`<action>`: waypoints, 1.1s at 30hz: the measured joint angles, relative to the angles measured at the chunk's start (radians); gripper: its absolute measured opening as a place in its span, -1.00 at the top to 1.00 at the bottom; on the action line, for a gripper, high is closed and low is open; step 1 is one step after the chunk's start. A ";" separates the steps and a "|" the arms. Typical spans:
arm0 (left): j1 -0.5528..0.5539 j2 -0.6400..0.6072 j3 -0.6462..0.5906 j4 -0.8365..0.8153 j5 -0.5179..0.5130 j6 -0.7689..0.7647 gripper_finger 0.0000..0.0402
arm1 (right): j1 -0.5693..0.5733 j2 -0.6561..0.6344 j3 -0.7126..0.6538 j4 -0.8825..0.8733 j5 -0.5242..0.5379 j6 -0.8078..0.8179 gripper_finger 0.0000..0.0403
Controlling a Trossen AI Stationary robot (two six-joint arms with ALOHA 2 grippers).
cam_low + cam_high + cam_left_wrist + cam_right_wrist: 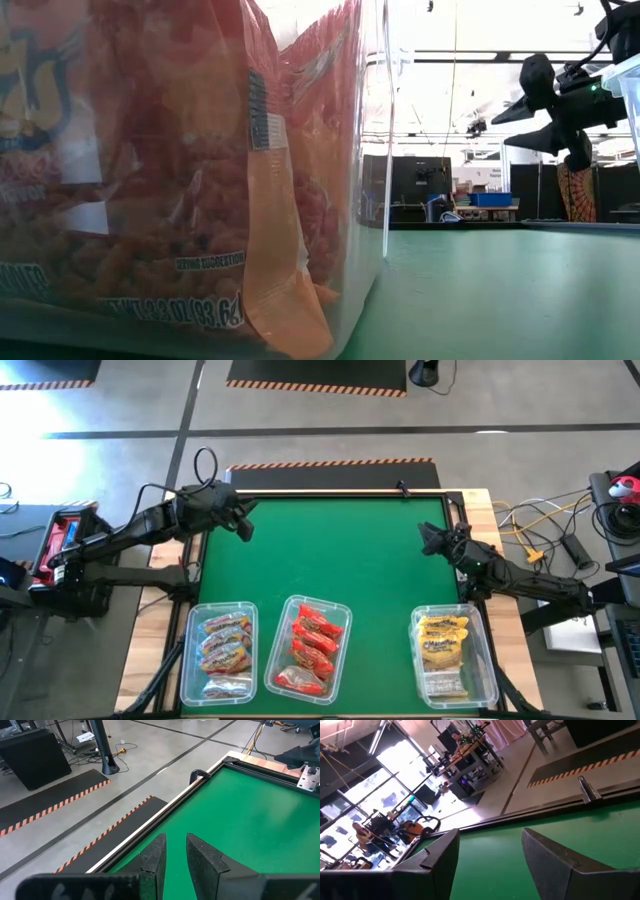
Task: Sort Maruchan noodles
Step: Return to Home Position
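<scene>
The Maruchan noodles lie in three clear bins along the table's near edge. Orange-pink packets (pixel 224 645) fill the left bin, red packets (pixel 312 640) the middle bin, and yellow packets (pixel 443 645) the right bin. The low view shows the red packets (pixel 180 180) close up behind a bin wall. My left gripper (pixel 243 525) (pixel 175 855) hangs shut over the table's far left part, with nothing between its fingers. My right gripper (pixel 428 538) (pixel 490 852) (pixel 510 125) stands open above the table's right side, pointing toward the table's middle, also with nothing in it.
The green table top (pixel 330 550) lies bare between the grippers and the bins. A dark raised rim (pixel 200 775) runs along the far edge. Cables and gear (pixel 560 530) lie off the table at the right. Striped floor mats (pixel 330 463) lie beyond the far edge.
</scene>
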 joint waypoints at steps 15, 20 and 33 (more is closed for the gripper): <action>0.021 0.016 -0.002 -0.035 0.075 0.220 0.72 | 0.000 0.002 0.000 0.000 0.000 0.000 -0.01; 0.061 0.020 -0.012 -0.043 0.167 0.339 0.72 | 0.000 0.002 0.000 0.000 0.000 0.000 -0.01; 0.194 -0.144 -0.277 0.086 0.421 0.362 0.72 | 0.000 0.002 0.000 0.000 0.000 0.000 -0.01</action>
